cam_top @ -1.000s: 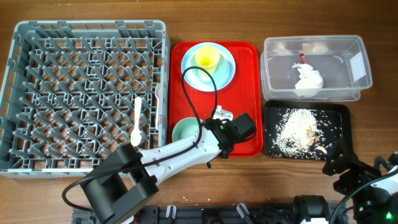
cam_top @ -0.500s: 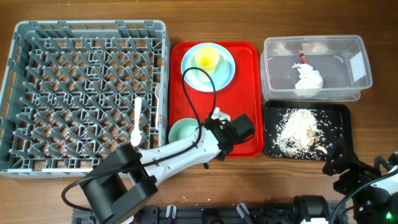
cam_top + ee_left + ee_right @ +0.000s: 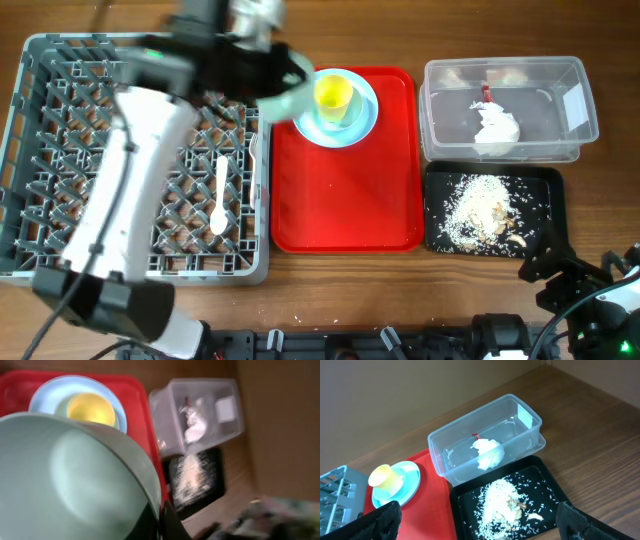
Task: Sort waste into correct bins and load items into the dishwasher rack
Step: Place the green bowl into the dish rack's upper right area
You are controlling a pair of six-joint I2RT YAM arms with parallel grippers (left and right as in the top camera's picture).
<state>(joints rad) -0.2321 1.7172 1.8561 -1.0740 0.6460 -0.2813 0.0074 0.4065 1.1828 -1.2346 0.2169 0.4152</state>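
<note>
Holding the pale green bowl (image 3: 291, 97) aloft by the far edge of the bench, the left gripper (image 3: 283, 75) has its jaws pinched onto the rim, and one dark finger shows against the lip in the wrist view. The bowl hangs over the line where the dishwasher rack (image 3: 60, 150) meets the red tray (image 3: 345, 200), probably so it can go down among the pegs beside the white spoon (image 3: 219, 195). The right gripper (image 3: 477, 515) sits at the near right corner, spread wide with nothing in it, seemingly parked out of the way. The napkin (image 3: 496, 128) and red wrapper (image 3: 487, 93) lie in the clear tub (image 3: 440, 80), and the rice (image 3: 475, 210) in the black tray (image 3: 435, 210), so the sorting looks finished. The light blue plate (image 3: 365, 120) and yellow cup (image 3: 334, 95) wait at the tray's far end
</note>
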